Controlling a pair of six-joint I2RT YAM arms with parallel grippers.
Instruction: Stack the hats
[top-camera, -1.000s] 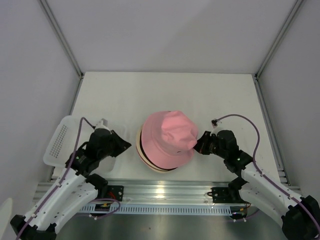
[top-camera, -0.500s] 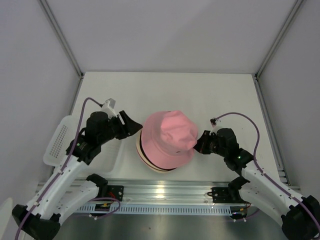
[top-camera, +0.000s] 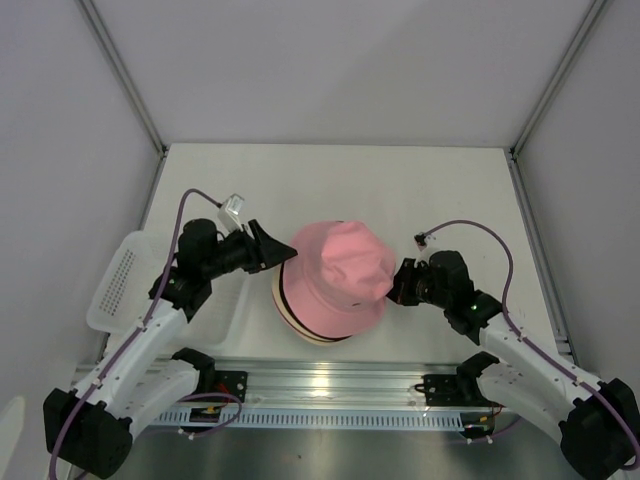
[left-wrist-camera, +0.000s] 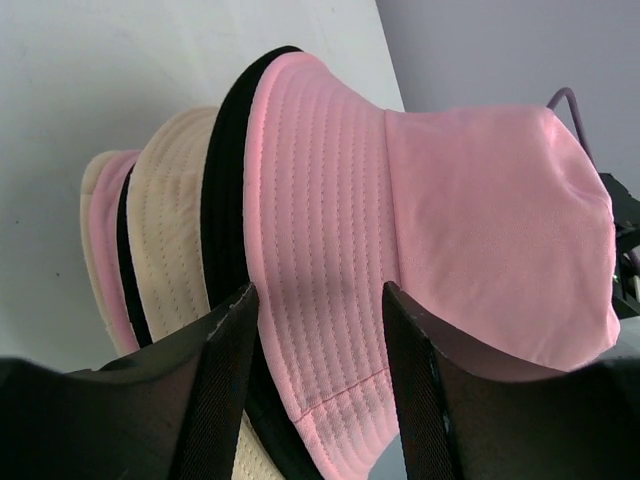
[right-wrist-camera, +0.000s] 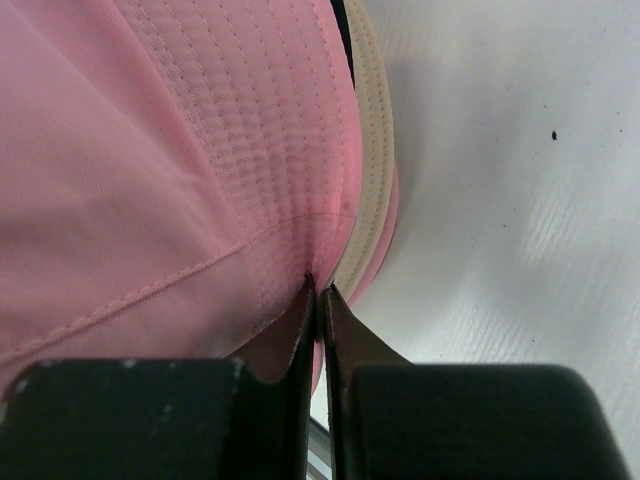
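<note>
A stack of bucket hats stands near the table's front middle with a pink hat (top-camera: 338, 272) on top. Under it show a black brim (left-wrist-camera: 225, 180), a cream brim (left-wrist-camera: 170, 230) and another pink brim (left-wrist-camera: 112, 260). My left gripper (top-camera: 282, 254) is open at the stack's left side, its fingers (left-wrist-camera: 225, 360) straddling the top pink hat's brim (left-wrist-camera: 320, 330). My right gripper (top-camera: 392, 287) is shut on the right edge of the pink hat's brim (right-wrist-camera: 300, 250).
A white perforated basket (top-camera: 120, 275) sits at the table's left front under the left arm. A metal rail (top-camera: 330, 385) runs along the near edge. Grey walls close in both sides and the back.
My left gripper has risen from over the basket and swung right to the left side of the hat stack. The right gripper has stayed pinched on the pink brim.
</note>
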